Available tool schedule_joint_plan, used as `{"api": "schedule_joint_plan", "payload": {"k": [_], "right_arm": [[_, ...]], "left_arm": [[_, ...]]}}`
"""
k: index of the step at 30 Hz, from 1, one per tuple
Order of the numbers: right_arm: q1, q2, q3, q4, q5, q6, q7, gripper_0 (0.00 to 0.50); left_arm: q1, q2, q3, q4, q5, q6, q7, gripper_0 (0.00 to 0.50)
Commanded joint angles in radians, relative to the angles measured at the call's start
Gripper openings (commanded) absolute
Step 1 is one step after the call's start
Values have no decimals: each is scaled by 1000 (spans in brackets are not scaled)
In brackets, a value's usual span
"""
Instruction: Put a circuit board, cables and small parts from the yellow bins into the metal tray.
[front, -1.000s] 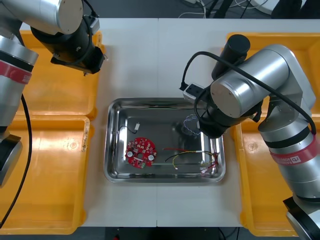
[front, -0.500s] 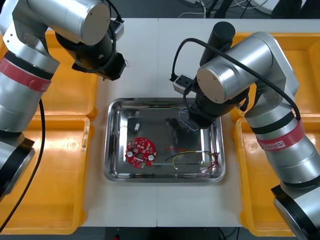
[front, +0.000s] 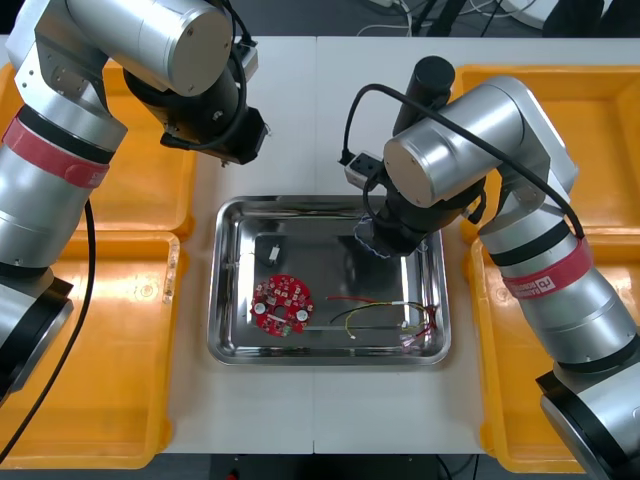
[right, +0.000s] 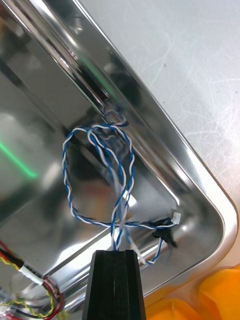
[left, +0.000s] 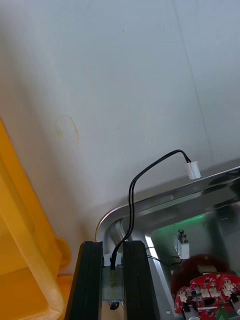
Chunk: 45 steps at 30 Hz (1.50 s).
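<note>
the left gripper (left: 113, 247) hovers just outside the metal tray's (front: 216, 300) far left corner, its fingers pinching the end of a black cable (left: 131, 200). in the tray's left half lie a small metal part (front: 270, 254) and a red circuit board (front: 281, 304), with red and yellow cables (front: 385, 315) at its near right. over the tray's far right corner the right gripper (right: 117, 254) is clamped on a looped blue and white cable (right: 120, 220).

Bright, even light; the metal tray (front: 216, 290) shines with glare and reflections.
</note>
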Motion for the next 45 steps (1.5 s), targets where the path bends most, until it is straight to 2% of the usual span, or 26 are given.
{"api": "schedule_joint_plan", "payload": {"k": [1, 2, 3, 4, 5, 6, 8, 9, 10, 11, 12, 19, 23, 26, 32, 34, 38, 39, 42, 45], "right_arm": [[-25, 21, 34, -7, 16, -13, 28, 0], [-22, 23, 34, -7, 19, -16, 28, 53], [-22, 24, 34, -7, 21, -17, 29, 144], [-22, 24, 34, -7, 21, -17, 28, 186], [-22, 24, 33, -7, 21, -17, 28, 186], [-22, 24, 34, -7, 19, -17, 28, 287], [-22, 24, 34, -7, 16, -17, 23, 301], [-22, 24, 34, -7, 16, -17, 25, 421], [-22, 26, 34, -7, 16, -17, 23, 442], [-22, 26, 33, -7, 13, -17, 23, 442], [-22, 24, 33, -7, 13, -17, 22, 498], [-23, 24, 5, -27, 8, 39, 31, 500], [-38, 6, -12, -81, 2, 117, 34, 500], [-51, -17, -35, -129, -24, 117, 31, 500], [-83, -99, -124, -199, -150, 117, 19, 500], [-86, -114, -142, -211, -165, 117, 14, 500], [-91, -203, -191, -257, -246, 117, -3, 500], [-91, -203, -191, -257, -246, 117, -3, 500], [-91, -287, -228, -267, -337, 117, -20, 500], [-89, -336, -255, -267, -389, 117, -29, 500]], "left_arm": [[3, -19, -12, -40, 14, 9, 66, 0], [3, -19, -11, -40, 14, 9, 66, 0], [3, -17, -11, -40, 15, 9, 66, 0], [3, -19, -11, -40, 15, 9, 66, 0], [3, -19, -11, -40, 17, 9, 66, 0], [3, -19, -12, -38, 18, 9, 67, 0], [3, -19, -11, -40, 20, 9, 69, 0], [3, -17, -12, -40, 21, 12, 70, 0], [3, -19, -12, -40, 21, 12, 70, 0], [3, -19, -11, -40, 21, 14, 72, 0], [3, -19, -11, -38, 21, 17, 73, 0], [3, -17, -11, -40, 27, 18, 76, 0], [3, -19, -12, -40, 29, 18, 78, 0], [3, -19, -12, -44, 29, 18, 79, 0], [3, -19, -21, -51, 32, 18, 90, 0], [3, -17, -24, -52, 31, 18, 92, 0], [3, -19, -37, -66, 32, 18, 112, 0], [3, -19, -37, -66, 32, 18, 112, 0], [3, -28, -55, -77, 32, 20, 150, 0], [3, -34, -78, -86, 31, 18, 191, 0]]}}
